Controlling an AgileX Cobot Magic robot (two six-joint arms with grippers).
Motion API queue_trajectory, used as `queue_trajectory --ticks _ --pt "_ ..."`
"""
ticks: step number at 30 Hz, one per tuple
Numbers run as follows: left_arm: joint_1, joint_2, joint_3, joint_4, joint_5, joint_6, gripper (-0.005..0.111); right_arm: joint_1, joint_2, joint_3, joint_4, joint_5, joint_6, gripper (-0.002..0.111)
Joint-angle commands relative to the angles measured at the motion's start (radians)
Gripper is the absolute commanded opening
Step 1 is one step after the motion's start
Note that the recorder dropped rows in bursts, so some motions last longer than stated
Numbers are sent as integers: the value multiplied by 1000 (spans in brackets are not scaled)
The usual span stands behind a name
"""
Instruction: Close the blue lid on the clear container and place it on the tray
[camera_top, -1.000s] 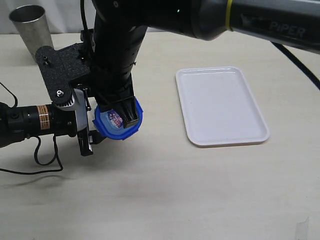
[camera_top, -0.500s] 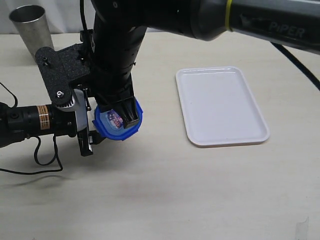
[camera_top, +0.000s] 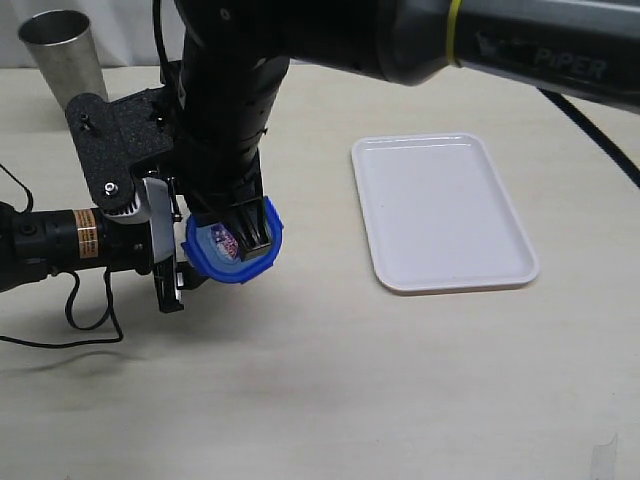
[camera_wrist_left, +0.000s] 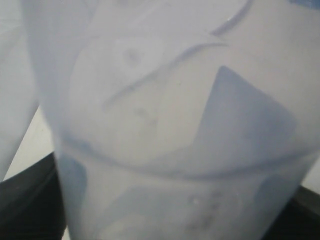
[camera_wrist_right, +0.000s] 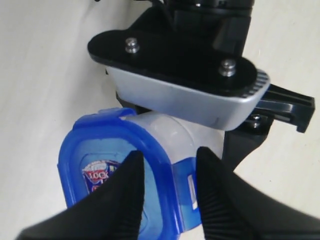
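Lid (camera_top: 214, 252) pinched at rim by right tool (camera_wrist_right: 171, 159), on container (camera_wrist_left: 165, 130) clamped in left tool (camera_top: 172, 250); may seat crooked if pressed unevenly.

Beige tabletop (camera_top: 330, 400) (pale wall (camera_top: 130, 30) behind)

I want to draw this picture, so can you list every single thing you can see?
blue lid: 1, bright blue with a sticker, at the container's mouth, left of the tray
clear container: 1, see-through, held tilted by the left end effector
tray: 1, white, on the table's right side
metal cup: 1, grey, upright, far left corner
table: 1, beige, under everything
left end effector: 1, black and silver, closed on the clear container
right end effector: 1, black, pinching the blue lid's rim
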Motion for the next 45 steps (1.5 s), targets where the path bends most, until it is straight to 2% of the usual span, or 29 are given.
queue_trajectory --ticks 1,4,8,11,20,27,35,39,45 --pt "-3 -22 -5 -5 -123 -85 0 -1 40 22 -12 11 32 21" --pt "-3 -22 -5 -5 -123 -85 0 -1 28 22 -12 9 34 30" --pt "-3 -22 -5 -5 -123 -85 0 -1 6 22 -12 7 47 49" --pt "-3 -22 -5 -5 -123 -85 0 -1 -15 22 -12 0 68 55" --pt "-3 -22 -5 -3 -123 -85 0 -1 -79 22 -26 -8 68 54" --pt "-3 -22 -5 -3 -123 -85 0 -1 -101 22 -26 -79 85 54" --pt "-3 -22 -5 -3 -123 -85 0 -3 -85 22 -34 -6 65 54" --pt "-3 -22 -5 -3 -123 -85 0 -3 -73 22 -54 9 50 41" --pt "-3 -22 -5 -3 -123 -85 0 -3 -40 22 -52 11 55 41"
